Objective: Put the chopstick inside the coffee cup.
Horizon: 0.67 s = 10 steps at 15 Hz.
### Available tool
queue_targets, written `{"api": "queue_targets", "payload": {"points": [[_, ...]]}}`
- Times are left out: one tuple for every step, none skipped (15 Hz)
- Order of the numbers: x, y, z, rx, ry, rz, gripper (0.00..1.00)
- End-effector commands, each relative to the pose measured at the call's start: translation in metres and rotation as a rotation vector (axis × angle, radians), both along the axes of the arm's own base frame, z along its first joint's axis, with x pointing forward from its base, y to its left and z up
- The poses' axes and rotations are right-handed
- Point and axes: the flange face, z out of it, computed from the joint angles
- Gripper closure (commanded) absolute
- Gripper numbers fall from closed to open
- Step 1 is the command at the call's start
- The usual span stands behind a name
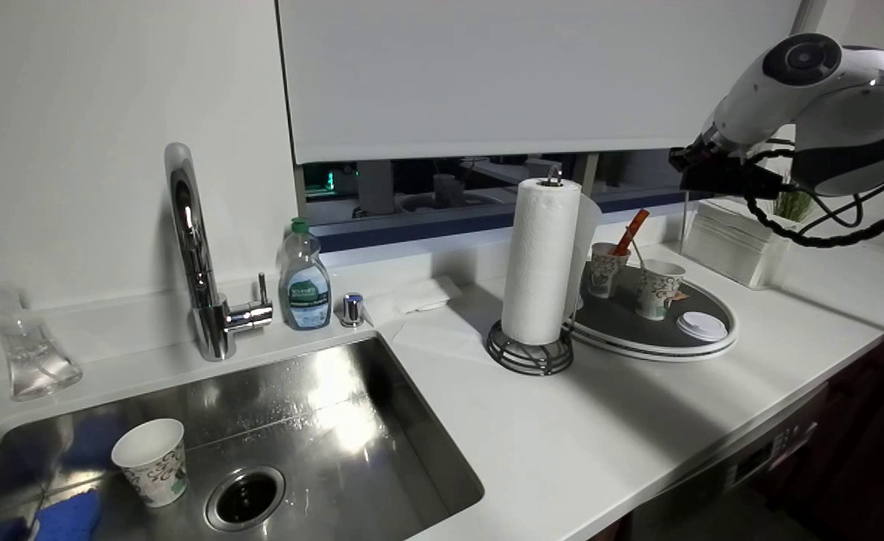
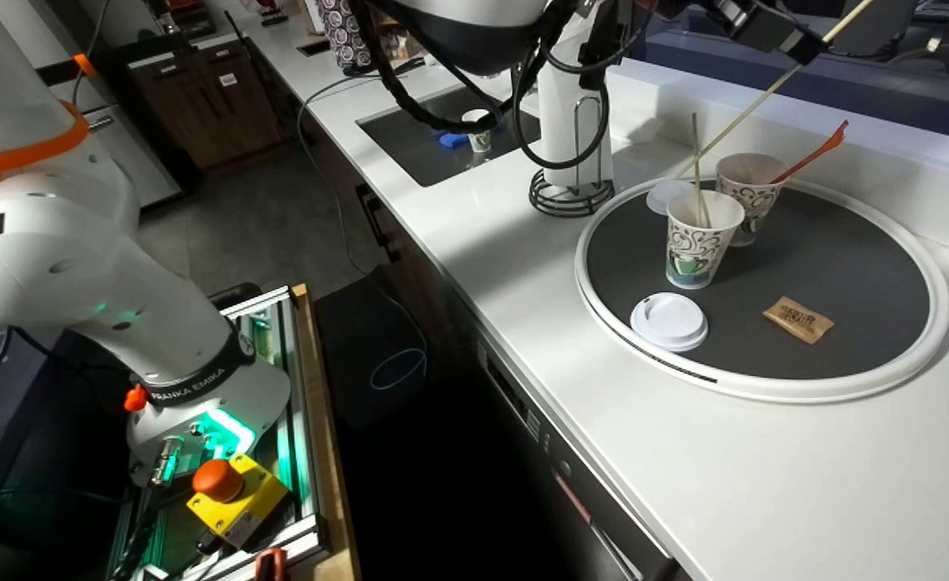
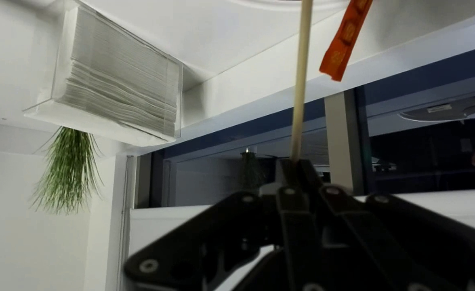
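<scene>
The end effector (image 3: 297,165) had the chopstick (image 3: 301,81) pinched; centring its tip over the cup (image 2: 692,248) before lowering looked the smart play!

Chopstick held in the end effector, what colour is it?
Pale straw-yellow, like bare wood. The chopstick shows best in the wrist view.

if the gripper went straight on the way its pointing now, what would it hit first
Probably the window pane, which lies beyond the gripper in the wrist view. Depth is hard to judge there, so the beige window post beside it might come first.
</scene>
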Motion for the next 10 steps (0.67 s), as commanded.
{"api": "queue_targets", "payload": {"points": [[-0.001, 0.000, -0.001, 0.003, 0.001, -0.003, 0.99], [0.003, 0.002, -0.005, -0.013, 0.000, -0.012, 0.99], [0.007, 0.005, -0.009, -0.026, -0.006, -0.014, 0.99], [0.010, 0.007, -0.011, -0.046, -0.015, -0.018, 0.99], [0.013, 0.010, -0.013, -0.066, -0.028, -0.021, 0.99], [0.016, 0.014, -0.016, -0.082, -0.038, -0.026, 0.99], [0.019, 0.016, -0.017, -0.106, -0.055, -0.032, 0.99], [0.022, 0.019, -0.021, -0.130, -0.073, -0.039, 0.99], [0.026, 0.021, -0.025, -0.145, -0.088, -0.045, 0.99], [0.028, 0.024, -0.029, -0.157, -0.098, -0.052, 0.99]]}}
